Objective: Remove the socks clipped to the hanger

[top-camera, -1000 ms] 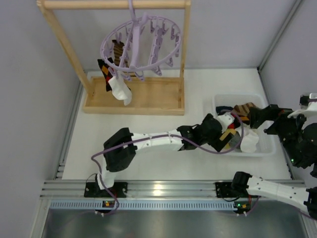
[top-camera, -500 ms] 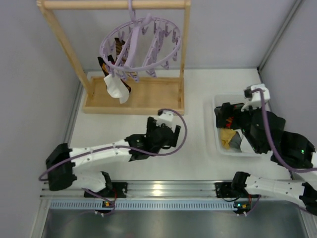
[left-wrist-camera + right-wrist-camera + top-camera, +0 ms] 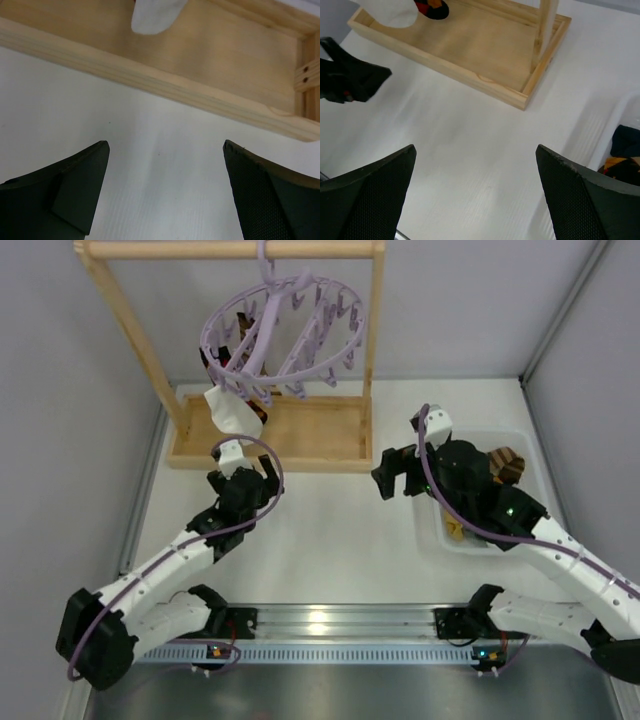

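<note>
Where the rack's (image 3: 290, 462) front edge meets the table (image 3: 330, 530), we log bare surface before two grippers, left gripper (image 3: 165, 150) and right gripper (image 3: 475, 150), each spread wide and empty. One hanger (image 3: 285, 330) hangs from the rack's bar, one white sock (image 3: 228, 410) and one argyle sock (image 3: 432, 6) clipped at its left side. Only the overhead view shows the hanger; the right wrist alone shows the argyle toe clearly.
</note>
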